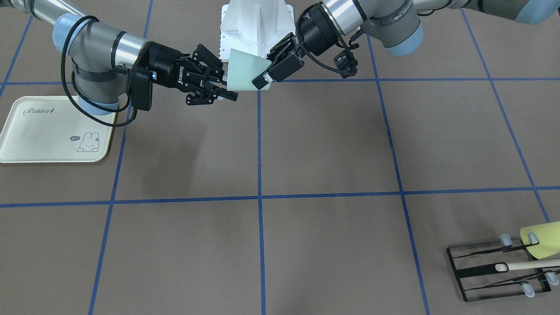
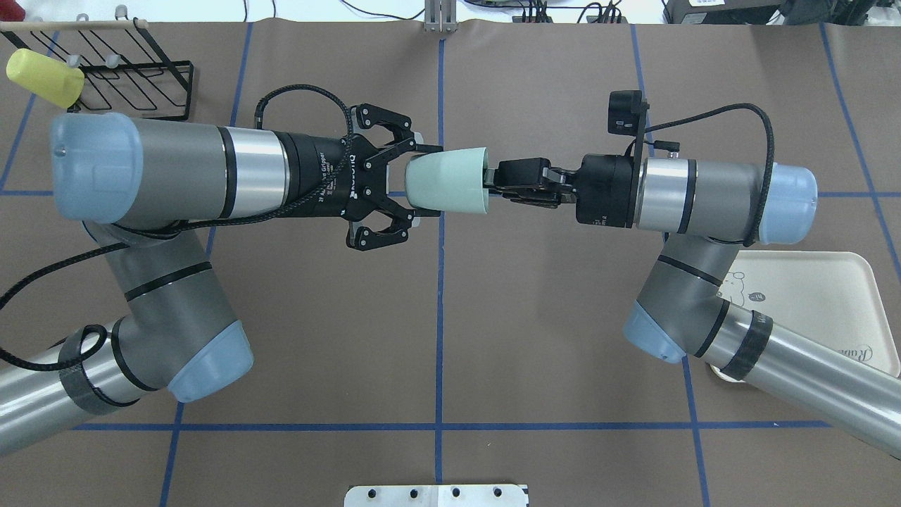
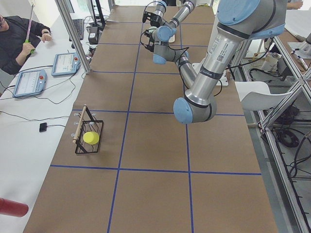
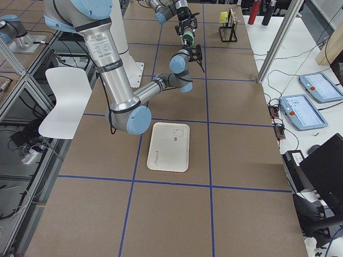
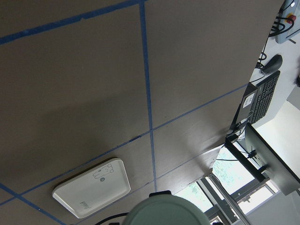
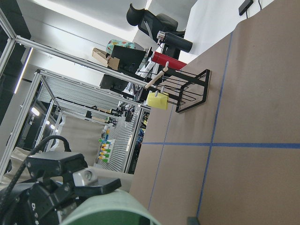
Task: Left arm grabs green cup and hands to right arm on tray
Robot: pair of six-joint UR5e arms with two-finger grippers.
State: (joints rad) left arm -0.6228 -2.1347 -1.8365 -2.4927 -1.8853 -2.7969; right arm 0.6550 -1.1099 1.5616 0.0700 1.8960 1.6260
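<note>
The pale mint green cup (image 2: 447, 181) (image 1: 245, 72) lies on its side in the air above the table's middle, rim toward the right arm. My right gripper (image 2: 496, 182) (image 1: 228, 87) is part open around the rim, one finger inside the cup. Spread wide, my left gripper (image 2: 426, 184) grips the cup's base, its fingertips (image 2: 429, 149) on the wall. The cup's base (image 5: 164, 211) fills the bottom of the left wrist view. The cream tray (image 2: 830, 296) (image 1: 43, 131) lies on the table under the right arm with nothing on it.
A black wire rack (image 2: 134, 84) (image 1: 494, 271) holds a yellow-green cup (image 2: 43, 76) at the far left corner. The white robot base (image 1: 256, 22) stands behind the hand-over spot. A person (image 3: 19, 39) sits by tablets beyond the table's far edge.
</note>
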